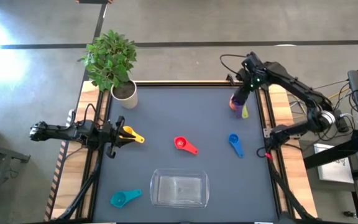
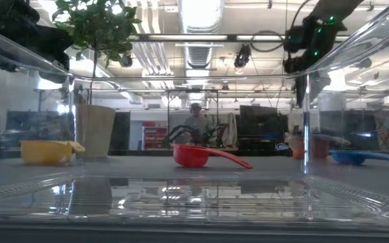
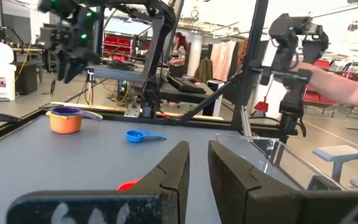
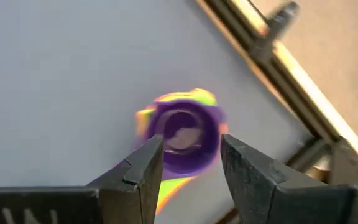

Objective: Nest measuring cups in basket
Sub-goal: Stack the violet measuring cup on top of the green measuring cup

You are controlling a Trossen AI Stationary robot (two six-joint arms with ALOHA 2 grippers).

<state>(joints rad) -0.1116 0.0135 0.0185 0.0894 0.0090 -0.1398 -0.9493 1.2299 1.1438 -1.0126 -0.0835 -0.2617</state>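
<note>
A stack of cups stands near the table's far right corner: the purple cup (image 1: 235, 100) sits in the orange cup (image 3: 64, 122), with a yellow-green handle (image 1: 245, 112) poking out below. My right gripper (image 4: 188, 155) hangs open above this stack (image 4: 182, 132), well clear of it in the low view (image 2: 307, 47). The yellow cup (image 1: 130, 134) rests on the table by the left edge, just under my left gripper (image 1: 118, 137), whose fingers (image 3: 174, 171) stand slightly apart with nothing between them. The red (image 1: 183, 144), blue (image 1: 234, 143) and teal (image 1: 123, 198) cups lie apart on the table. The clear basket (image 1: 179, 189) sits near the front edge.
A potted plant in a white pot (image 1: 124, 93) stands at the far left corner. Metal frame rails (image 1: 267, 124) run along the table's sides. A person's forearm (image 3: 347, 84) shows beyond the table's right side, and another person (image 2: 196, 121) is far behind.
</note>
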